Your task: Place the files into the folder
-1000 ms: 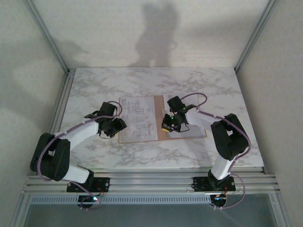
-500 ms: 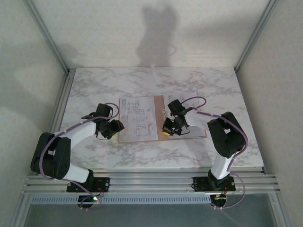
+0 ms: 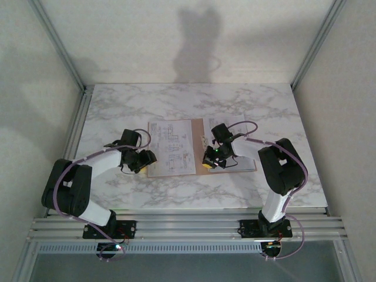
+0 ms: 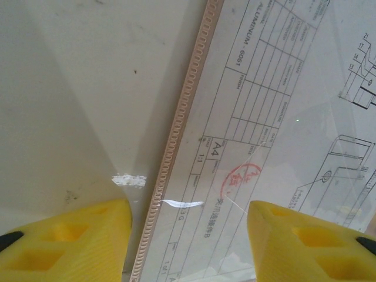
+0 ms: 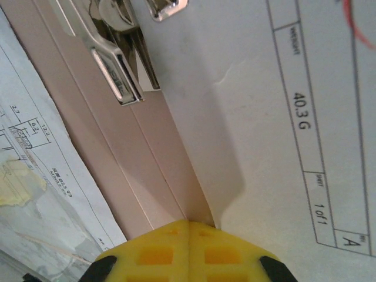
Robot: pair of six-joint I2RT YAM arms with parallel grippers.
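Marble tabletop [image 3: 117, 100]: left gripper [image 4: 188, 235], empty, has widened over a printed white paper sheet [image 4: 276, 117]; right gripper [image 5: 189, 232] stays closed at the edge of a second sheet [image 5: 282, 88] on the pinkish-tan card folder [image 5: 117, 147]; filing looks nearly done.

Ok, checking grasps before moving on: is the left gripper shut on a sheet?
No, the yellow fingers of the left gripper stand wide apart, clamping nothing.

- The left end effector [image 4: 188, 235] has two yellow fingers [image 4: 76, 235], set apart.
- A paper [image 4: 276, 117] with black lines and a red stamp [image 4: 241, 178] lies in the folder on the white bench [image 4: 88, 88].
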